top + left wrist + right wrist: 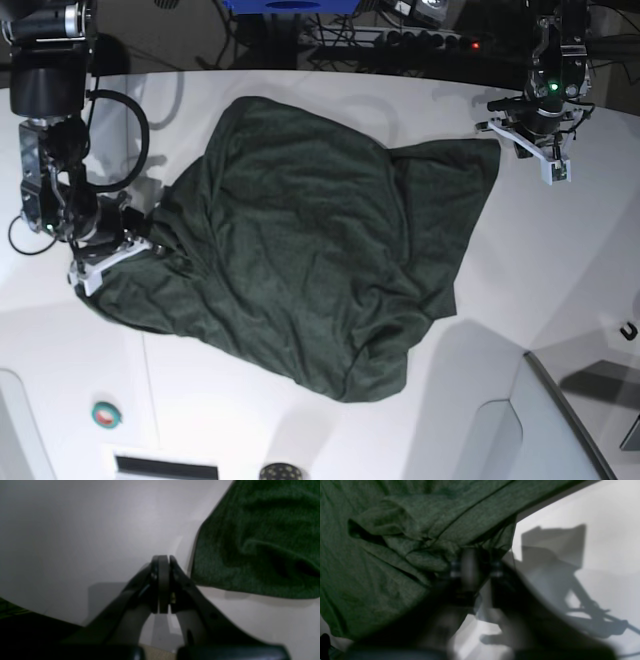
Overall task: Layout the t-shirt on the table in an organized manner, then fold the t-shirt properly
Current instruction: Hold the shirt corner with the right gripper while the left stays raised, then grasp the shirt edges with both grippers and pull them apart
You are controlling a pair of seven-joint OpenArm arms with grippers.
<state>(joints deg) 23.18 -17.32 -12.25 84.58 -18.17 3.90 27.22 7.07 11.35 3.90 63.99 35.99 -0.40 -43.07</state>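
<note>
T-shirt bunched mid-tabletop; layout step, right pincer on an edge

T-shirt (300, 260): dark green, lying in a wrinkled heap across middle of white tabletop (560, 270). Not flat; folds doubled over near lower centre, one flap reaching toward the far side by the left arm. No sleeve or collar clearly readable from base view.

Right pincer (475, 562): at shirt's edge on base view's left side, pressed together with cloth gathered around its tips. Looks like it's pinching a hem or corner, tho wrist view is blurred, so exact bite uncertain.

Left pincer (163, 560): pressed together, holding nothing, low over bare tabletop just beside the shirt's edge, not touching fabric.

Step, by my read: early layout. Spreading not done, folding not begun.

Next move calls for: left pincer to open and take the nearby edge, so both arms hold opposite sides. Then pull apart w/ even tension to drag cloth flat. Thin knit will stretch and slip; a shallow pinch may let go. Need to find shoulders/hem before any fold.
</note>
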